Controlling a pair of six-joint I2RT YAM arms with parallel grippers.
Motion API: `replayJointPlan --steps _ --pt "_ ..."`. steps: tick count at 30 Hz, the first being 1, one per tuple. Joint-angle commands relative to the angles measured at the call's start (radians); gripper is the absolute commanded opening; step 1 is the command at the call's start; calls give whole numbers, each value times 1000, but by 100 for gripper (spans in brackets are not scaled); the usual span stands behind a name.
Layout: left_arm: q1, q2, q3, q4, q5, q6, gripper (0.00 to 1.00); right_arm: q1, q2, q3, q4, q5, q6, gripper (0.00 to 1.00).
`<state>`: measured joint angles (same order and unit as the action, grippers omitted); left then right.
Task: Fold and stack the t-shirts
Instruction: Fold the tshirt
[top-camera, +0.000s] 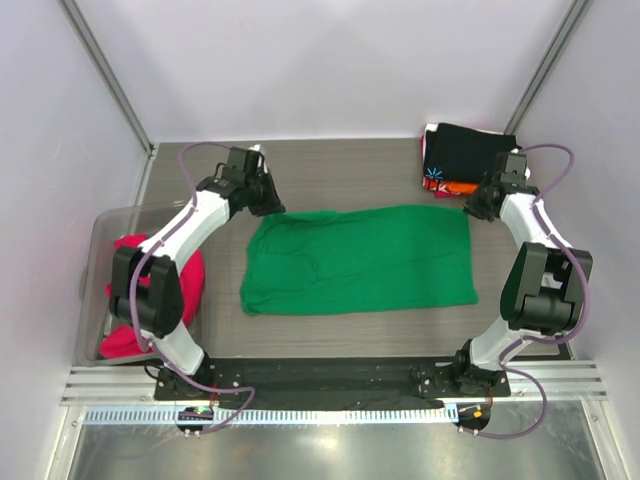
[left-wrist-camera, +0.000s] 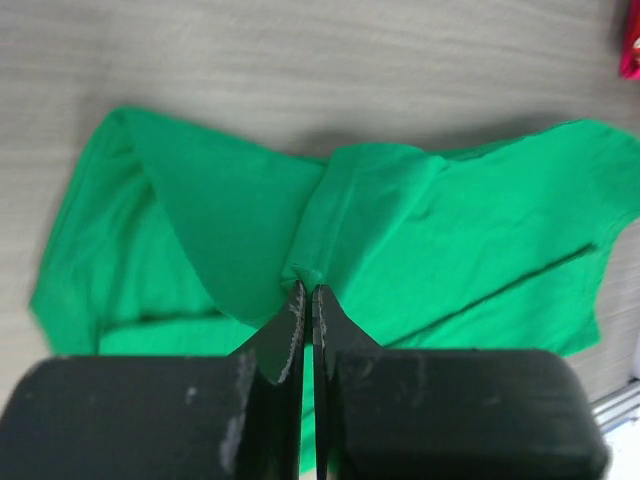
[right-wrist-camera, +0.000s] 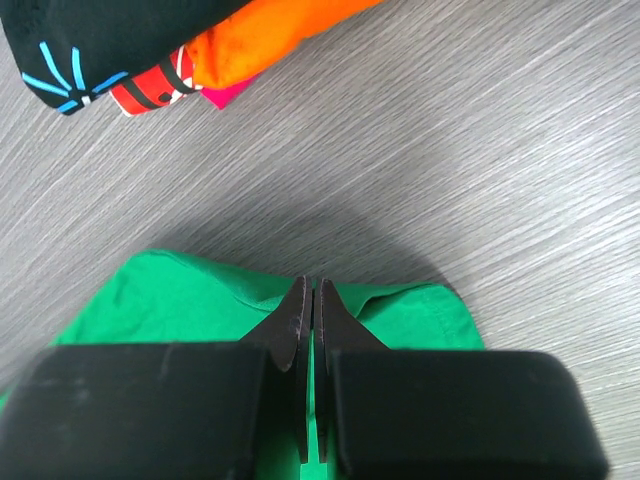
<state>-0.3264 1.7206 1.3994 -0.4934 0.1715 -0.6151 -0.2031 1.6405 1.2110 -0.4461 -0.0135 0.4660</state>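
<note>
The bright green t-shirt (top-camera: 360, 258) lies spread on the table's middle, partly folded. My left gripper (top-camera: 272, 203) is shut on its far left edge; the left wrist view shows a pinch of green cloth (left-wrist-camera: 306, 270) between the jaws (left-wrist-camera: 306, 290). My right gripper (top-camera: 470, 207) is shut on the far right corner, with green cloth (right-wrist-camera: 180, 300) under the jaws (right-wrist-camera: 308, 290). A stack of folded black (top-camera: 465, 150), orange and red-patterned (top-camera: 440, 184) shirts sits at the far right; it also shows in the right wrist view (right-wrist-camera: 100, 40). The magenta-pink shirt (top-camera: 150, 290) lies in a bin on the left.
A clear plastic bin (top-camera: 95, 235) stands at the left table edge. White enclosure walls surround the table. The arm bases sit on a black plate (top-camera: 330, 375) at the near edge.
</note>
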Motion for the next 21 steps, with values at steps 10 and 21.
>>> replayJointPlan --steps 10,21 --pt "-51 -352 -275 -60 -188 -28 0 -51 -116 -77 23 -16 16 1" --pt "-128 -496 -448 -105 -294 -175 0 -96 -163 -160 38 -13 31 1"
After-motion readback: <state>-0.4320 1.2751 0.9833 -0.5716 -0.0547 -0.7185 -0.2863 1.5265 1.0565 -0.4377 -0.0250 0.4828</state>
